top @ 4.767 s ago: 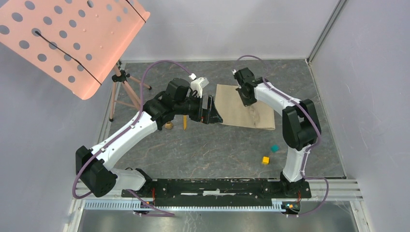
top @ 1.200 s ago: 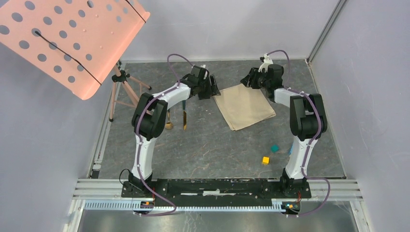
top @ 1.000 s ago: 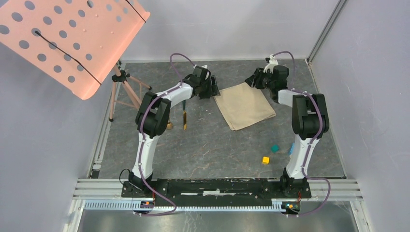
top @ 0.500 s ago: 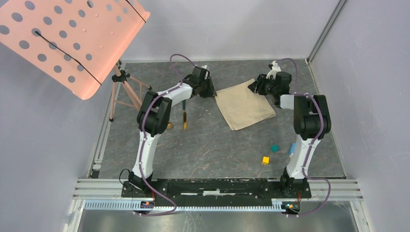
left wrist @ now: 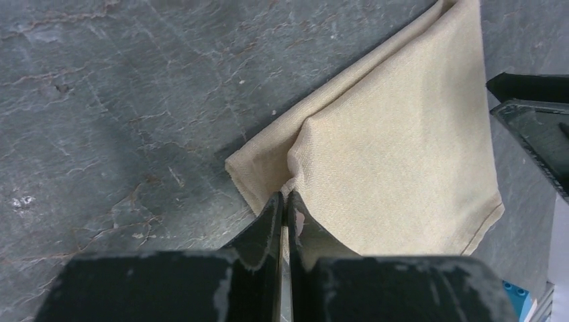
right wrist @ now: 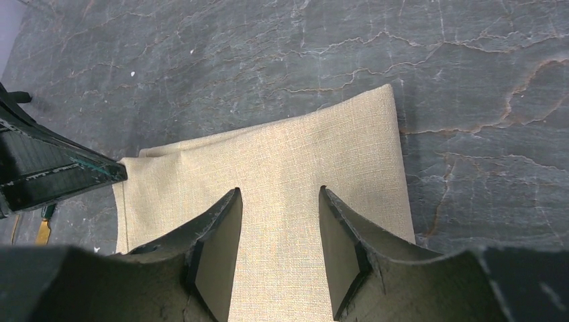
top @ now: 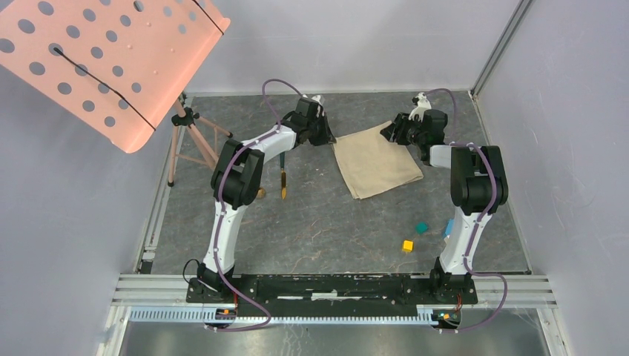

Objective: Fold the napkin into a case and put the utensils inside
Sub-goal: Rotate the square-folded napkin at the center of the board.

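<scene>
The utensils lie on the table to the left of the napkin, not yet inside it. The napkin lies folded flat. At its far-left corner, my left gripper is pinched tight on a raised pleat of cloth. Over its far-right edge, my right gripper hovers with fingers apart. I judge it should stay still and open there while the left tugs its corner straight and lets go.

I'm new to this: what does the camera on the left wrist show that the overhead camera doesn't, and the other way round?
Only the left wrist view shows the left tool pinched shut on a corner of the napkin, with the cloth puckered up there. Of the two, only the top view shows the knife, the yellow cube, the teal cube and the pink perforated board. Both show the beige napkin on the gray table.
</scene>
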Action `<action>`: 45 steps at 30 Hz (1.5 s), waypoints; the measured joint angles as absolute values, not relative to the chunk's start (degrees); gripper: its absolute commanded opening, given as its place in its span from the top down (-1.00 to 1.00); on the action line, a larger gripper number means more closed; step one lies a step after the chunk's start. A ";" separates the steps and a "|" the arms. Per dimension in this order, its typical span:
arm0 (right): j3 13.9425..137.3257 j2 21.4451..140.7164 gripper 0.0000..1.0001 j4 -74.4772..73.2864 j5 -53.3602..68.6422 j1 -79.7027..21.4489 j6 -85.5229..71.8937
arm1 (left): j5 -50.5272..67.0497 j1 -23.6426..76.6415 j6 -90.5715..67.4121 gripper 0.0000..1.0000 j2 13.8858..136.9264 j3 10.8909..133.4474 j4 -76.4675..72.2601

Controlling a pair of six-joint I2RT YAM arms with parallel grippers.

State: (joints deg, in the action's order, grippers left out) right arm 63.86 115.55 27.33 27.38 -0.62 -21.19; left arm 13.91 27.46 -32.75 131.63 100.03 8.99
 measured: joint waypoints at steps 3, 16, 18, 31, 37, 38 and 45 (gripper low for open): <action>63.86 115.55 -0.03 27.35 27.42 -0.62 -21.19 | 14.17 27.46 -32.75 0.87 131.63 101.32 9.47; 63.86 115.55 -0.04 27.35 27.49 -0.62 -21.19 | 16.14 27.05 -32.84 0.78 132.70 104.49 8.86; 63.86 115.55 -0.04 27.35 27.59 -0.62 -21.19 | 16.49 26.83 -32.84 0.79 134.28 106.06 8.91; 63.86 115.55 -0.10 27.31 27.57 -0.62 -21.17 | 13.17 26.11 -32.49 0.41 137.21 108.14 14.61; 63.66 114.67 -0.18 25.19 27.20 -0.82 -20.71 | 10.61 26.17 -30.79 -0.10 132.97 105.91 17.34; 63.26 114.04 -0.19 24.88 27.00 -1.13 -20.67 | 10.50 26.17 -30.52 -0.12 132.00 105.78 17.69; 58.26 104.03 -0.15 18.96 23.53 -8.60 -20.32 | 10.59 26.15 -29.87 -0.27 127.85 107.72 17.82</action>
